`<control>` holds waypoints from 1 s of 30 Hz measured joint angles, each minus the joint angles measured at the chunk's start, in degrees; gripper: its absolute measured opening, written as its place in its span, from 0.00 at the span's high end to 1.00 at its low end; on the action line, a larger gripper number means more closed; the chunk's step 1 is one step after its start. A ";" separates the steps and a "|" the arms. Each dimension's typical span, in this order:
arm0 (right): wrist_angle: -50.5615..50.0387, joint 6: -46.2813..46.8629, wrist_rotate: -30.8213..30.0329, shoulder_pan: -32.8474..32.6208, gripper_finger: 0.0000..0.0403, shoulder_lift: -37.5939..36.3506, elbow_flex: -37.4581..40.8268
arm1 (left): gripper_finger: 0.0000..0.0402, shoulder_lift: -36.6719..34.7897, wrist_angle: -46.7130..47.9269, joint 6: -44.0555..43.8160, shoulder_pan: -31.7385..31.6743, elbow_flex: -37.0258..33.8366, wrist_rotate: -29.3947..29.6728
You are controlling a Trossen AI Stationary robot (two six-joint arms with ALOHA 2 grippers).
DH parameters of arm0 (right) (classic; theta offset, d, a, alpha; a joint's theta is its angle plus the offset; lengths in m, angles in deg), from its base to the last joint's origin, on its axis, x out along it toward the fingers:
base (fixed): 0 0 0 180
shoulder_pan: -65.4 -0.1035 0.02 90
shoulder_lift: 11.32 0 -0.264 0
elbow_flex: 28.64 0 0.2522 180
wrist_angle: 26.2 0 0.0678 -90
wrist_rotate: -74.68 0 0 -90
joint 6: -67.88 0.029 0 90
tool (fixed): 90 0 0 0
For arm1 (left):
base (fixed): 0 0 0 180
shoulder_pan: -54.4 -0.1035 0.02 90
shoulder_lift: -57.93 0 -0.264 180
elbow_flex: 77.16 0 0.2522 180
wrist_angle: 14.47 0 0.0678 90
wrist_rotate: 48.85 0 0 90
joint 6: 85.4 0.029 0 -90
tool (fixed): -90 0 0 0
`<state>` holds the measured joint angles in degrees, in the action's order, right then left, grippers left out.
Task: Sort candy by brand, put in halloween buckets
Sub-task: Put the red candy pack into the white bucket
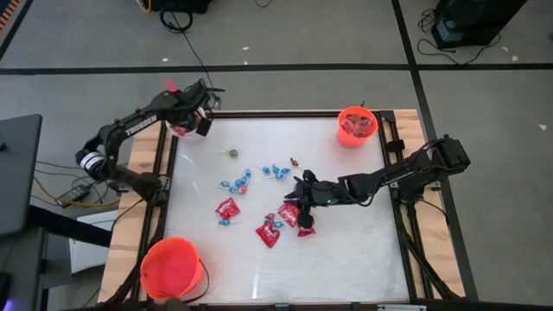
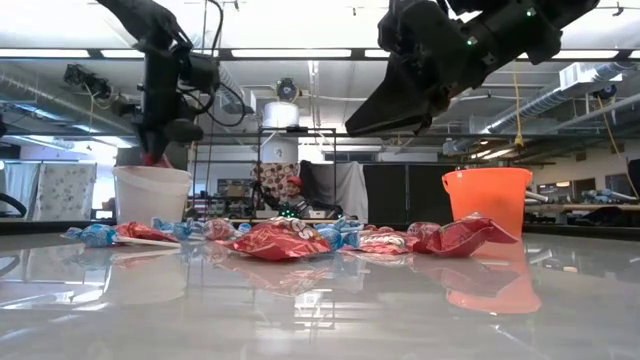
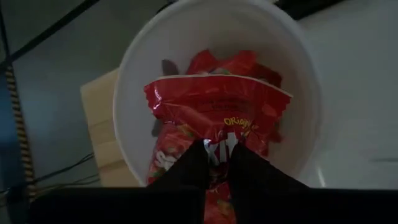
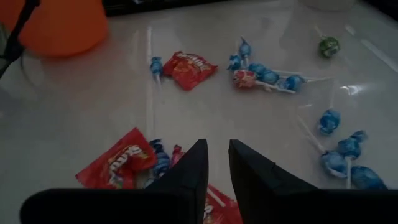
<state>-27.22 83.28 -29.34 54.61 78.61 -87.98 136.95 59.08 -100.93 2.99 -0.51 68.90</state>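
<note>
My left gripper [image 1: 192, 121] hangs over the white bucket [image 3: 124, 93] at the table's far left corner, shut on a red candy packet [image 3: 217, 106]. More red packets lie inside that bucket. My right gripper [image 4: 217, 163] hovers above the middle of the table, over loose red packets [image 1: 269, 231] and blue-wrapped lollipops [image 1: 235, 184]. Its fingers stand a narrow gap apart with nothing between them. A green lollipop [image 1: 232, 154] lies apart, farther back. A small orange bucket [image 1: 356, 127] stands at the far right and a larger orange bucket [image 1: 171, 268] at the near left. My left gripper pinches the red packet between its two fingers at the middle of one edge [image 3: 217, 148]. The fingers [image 3: 186, 171] come from above, slanting down. The packet is lifted clear and spread out flat beyond the fingertips, above the white bucket's mouth.
Candy lies scattered across the table's middle: red packets [image 4: 193, 68], blue lollipops [image 4: 267, 78] and one green lollipop [image 4: 328, 45]. The small orange bucket holds several sweets. Bare tabletop [image 1: 346, 259] stretches along the near right side.
</note>
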 joint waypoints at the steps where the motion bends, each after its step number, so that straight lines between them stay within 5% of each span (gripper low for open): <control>1: -0.05 0.00 -0.04 0.00 0.81 0.00 0.00 | 0.87 0.54 -0.06 0.14 -0.38 0.00 0.35; 12: -0.15 -0.10 0.18 -0.02 0.81 0.00 0.00 | 0.69 4.83 0.68 5.08 -1.10 0.14 0.26; 21: -2.01 1.12 -2.94 -0.07 0.81 0.00 0.00 | 0.51 -3.21 0.76 7.78 0.64 3.54 0.26; 26: -4.05 1.57 -4.11 -0.13 0.81 0.00 0.00 | 0.48 -11.30 1.83 4.48 9.02 0.96 -11.25; 30: -4.17 1.60 -5.73 -0.13 0.81 0.00 0.00 | 0.48 -17.69 -3.66 0.12 24.37 -4.66 -18.58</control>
<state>-31.39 84.87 -35.07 54.48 78.61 -87.98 119.26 55.42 -100.81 27.35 -5.16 50.32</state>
